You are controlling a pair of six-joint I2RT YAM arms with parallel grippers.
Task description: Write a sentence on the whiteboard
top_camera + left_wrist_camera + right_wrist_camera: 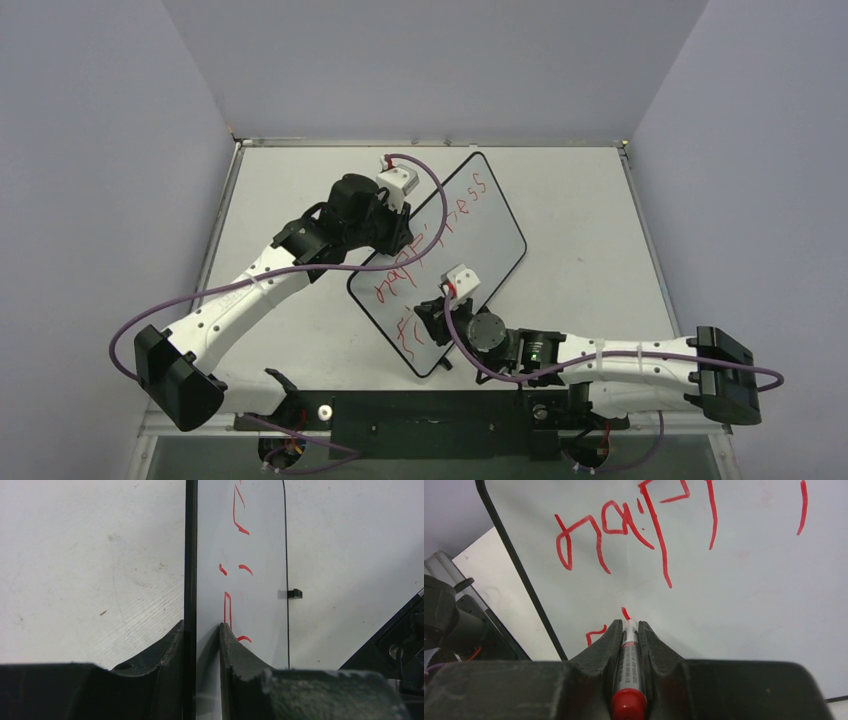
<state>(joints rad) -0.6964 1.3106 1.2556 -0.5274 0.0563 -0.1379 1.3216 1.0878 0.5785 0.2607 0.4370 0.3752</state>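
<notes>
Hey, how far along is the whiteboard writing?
Done: the sentence has its first line, roughly "happiness", across the whiteboard. In hand: the left gripper clamps the board's rim; the right gripper holds the red marker at the board, a few strokes into line two. Left: the remaining words.

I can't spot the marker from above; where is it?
In the right wrist view the marker sits clamped in the right gripper, bottom centre, its tip at the whiteboard just below the first line of red lettering.
</notes>
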